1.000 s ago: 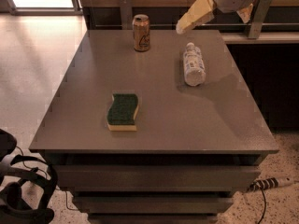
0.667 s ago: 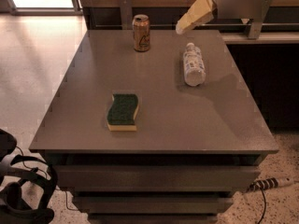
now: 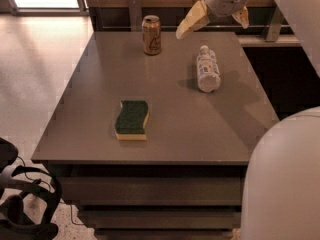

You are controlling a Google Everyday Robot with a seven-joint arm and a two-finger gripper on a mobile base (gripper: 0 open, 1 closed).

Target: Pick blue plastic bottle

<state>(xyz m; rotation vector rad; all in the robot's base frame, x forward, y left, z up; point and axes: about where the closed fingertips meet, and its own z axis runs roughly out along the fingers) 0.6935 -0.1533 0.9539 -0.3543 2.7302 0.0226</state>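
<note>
One step in hand, approach: gripper point(image 3: 217, 19), fingers point(image 3: 192, 21) spread, poised at 12 o'clock of the side-lying blue plastic bottle point(image 3: 207, 70); next, lowering to straddle it.

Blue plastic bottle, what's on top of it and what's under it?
Nothing rests on the blue plastic bottle; the gripper hovers higher up, past its cap end, jaws apart. It lies on the table; the spot beneath it is hidden.
</note>
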